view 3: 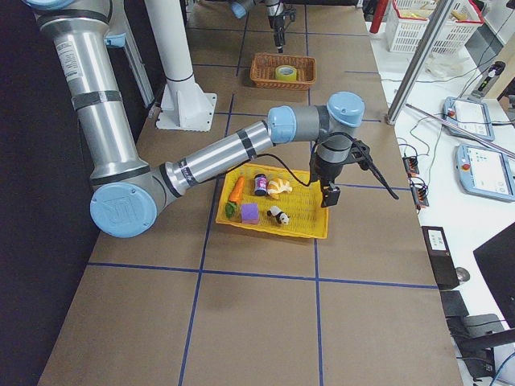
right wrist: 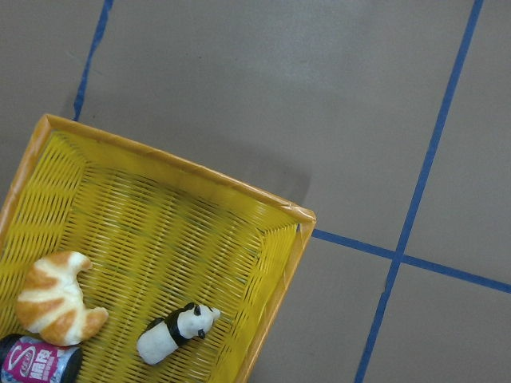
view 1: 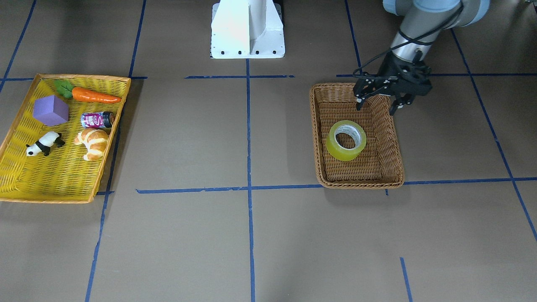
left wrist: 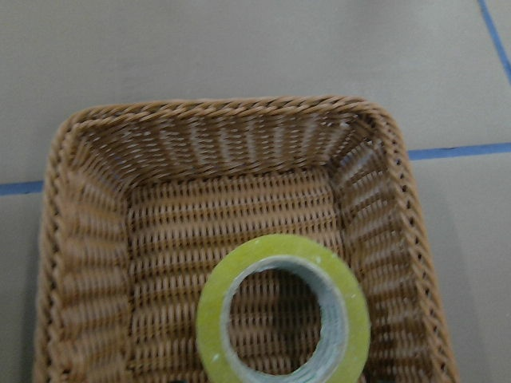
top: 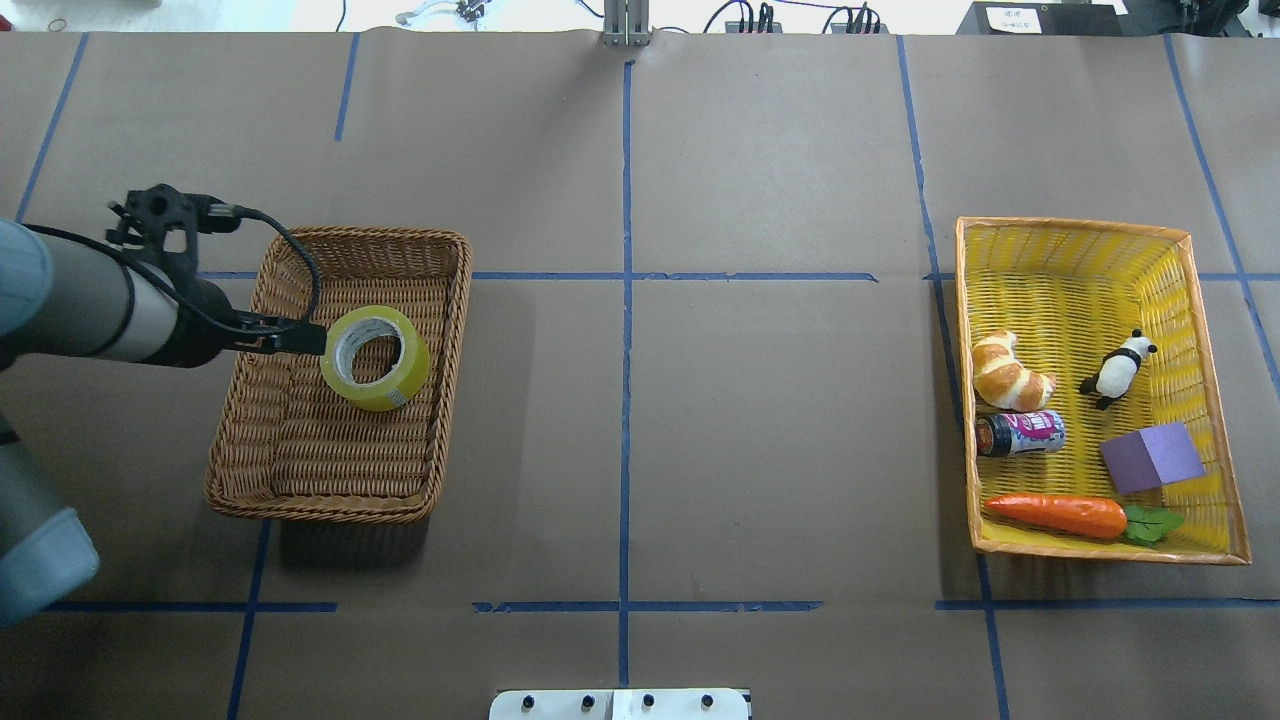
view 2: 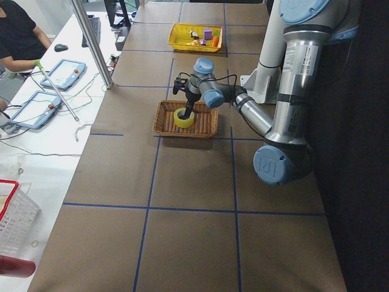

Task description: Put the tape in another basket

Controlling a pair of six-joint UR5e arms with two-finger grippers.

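The yellow-green tape [view 1: 333, 147] lies flat in the brown wicker basket [view 1: 361, 183], a little toward its far end. It also shows in the overhead view [top: 415, 365] and the left wrist view [left wrist: 355, 315], with the basket rim [left wrist: 215, 108] around it. My left gripper [view 1: 376, 108] is open and empty. It hovers above the basket's end nearest the robot, apart from the tape. My right gripper [view 3: 328, 193] shows only in the exterior right view, above the outer edge of the yellow tray [view 3: 273, 232]. It is open.
The shallow yellow tray [top: 1070, 225] with an orange rim holds a croissant [top: 1008, 372], a panda [top: 1118, 368], a small can [top: 1020, 434], a purple block [top: 1150, 456] and a carrot [top: 1060, 512]. The robot base [view 1: 247, 29] stands at the table's back middle.
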